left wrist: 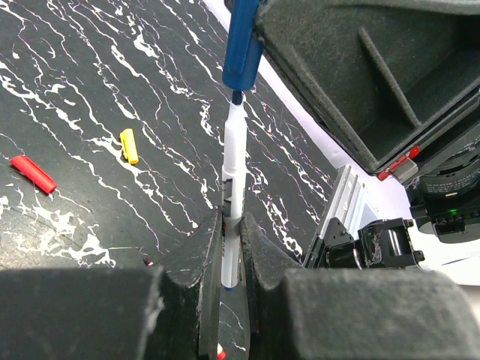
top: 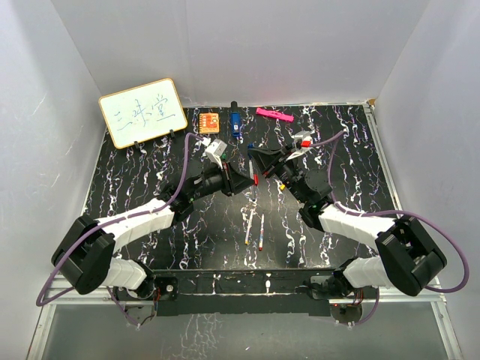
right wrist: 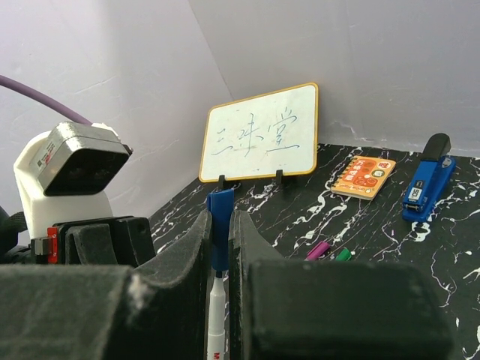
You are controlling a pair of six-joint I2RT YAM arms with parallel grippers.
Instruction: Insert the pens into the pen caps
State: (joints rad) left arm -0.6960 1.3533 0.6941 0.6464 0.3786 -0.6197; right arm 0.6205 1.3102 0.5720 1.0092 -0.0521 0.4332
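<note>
My left gripper (left wrist: 231, 225) is shut on a white pen (left wrist: 233, 161) that points away from it. The pen's dark tip sits right at the mouth of a blue pen cap (left wrist: 242, 45). My right gripper (right wrist: 219, 221) is shut on that blue cap (right wrist: 220, 217), with the pen (right wrist: 215, 315) showing below it. In the top view the two grippers (top: 246, 178) (top: 256, 156) meet at the table's middle. Two more pens (top: 249, 229) (top: 261, 232) lie side by side nearer the arm bases. A red cap (left wrist: 32, 173), a yellow cap (left wrist: 130, 145), a purple cap (right wrist: 318, 250) and a green cap (right wrist: 343, 255) lie loose on the table.
A small whiteboard (top: 142, 112) stands at the back left. An orange notebook (top: 209, 121), a blue stapler (top: 235, 124) and a flat pink bar (top: 274, 115) lie along the back edge. White walls enclose the black marbled table (top: 135, 195).
</note>
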